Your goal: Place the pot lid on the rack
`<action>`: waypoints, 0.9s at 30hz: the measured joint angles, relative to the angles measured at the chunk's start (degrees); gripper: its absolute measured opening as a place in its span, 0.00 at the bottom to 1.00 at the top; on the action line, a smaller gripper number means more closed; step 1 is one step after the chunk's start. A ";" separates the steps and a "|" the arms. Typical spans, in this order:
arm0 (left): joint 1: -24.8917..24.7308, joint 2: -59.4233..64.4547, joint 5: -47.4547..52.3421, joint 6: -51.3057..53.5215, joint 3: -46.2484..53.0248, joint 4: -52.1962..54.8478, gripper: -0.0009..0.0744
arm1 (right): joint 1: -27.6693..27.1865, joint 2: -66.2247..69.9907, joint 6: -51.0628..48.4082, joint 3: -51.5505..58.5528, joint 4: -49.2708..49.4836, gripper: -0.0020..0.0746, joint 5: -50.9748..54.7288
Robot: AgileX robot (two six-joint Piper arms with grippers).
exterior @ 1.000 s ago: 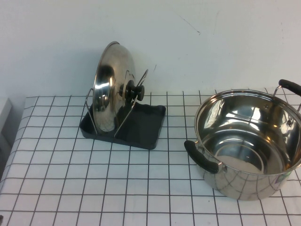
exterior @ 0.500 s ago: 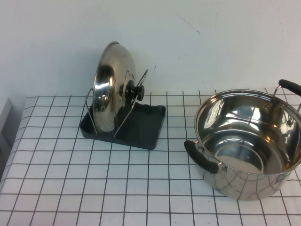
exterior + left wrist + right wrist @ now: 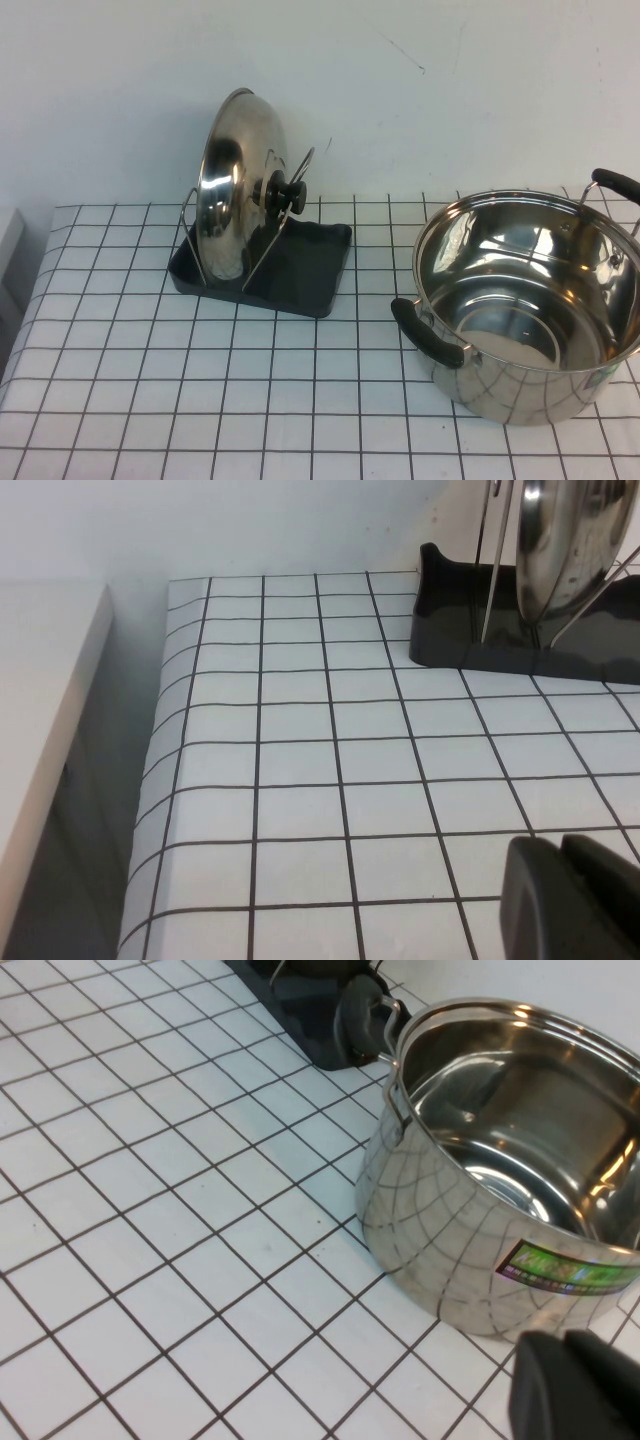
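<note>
The shiny steel pot lid with its black knob stands on edge in the wire loops of the dark grey rack at the table's back left. Neither gripper shows in the high view. In the left wrist view my left gripper is shut and empty, low over the tiles, well short of the rack and the lid. In the right wrist view my right gripper is shut and empty, close to the near side of the steel pot.
The deep steel pot with two black handles stands open at the right. The checked cloth ends at the table's left edge, beside a white surface. A white wall runs behind the table.
A small dark tip at the high view's bottom left corner a second ago is gone. The lid, rack and pot have not moved.
</note>
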 joint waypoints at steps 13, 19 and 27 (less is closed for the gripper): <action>0.00 0.00 0.39 0.00 -0.10 0.00 0.01 | 0.00 0.00 0.00 0.00 0.00 0.02 0.00; 0.00 0.00 0.48 0.00 -0.10 0.00 0.01 | 0.00 0.00 0.00 0.00 0.00 0.02 0.00; 0.00 0.00 0.48 0.00 -0.10 0.00 0.01 | -0.09 -0.38 -0.56 1.16 -0.90 0.02 -2.64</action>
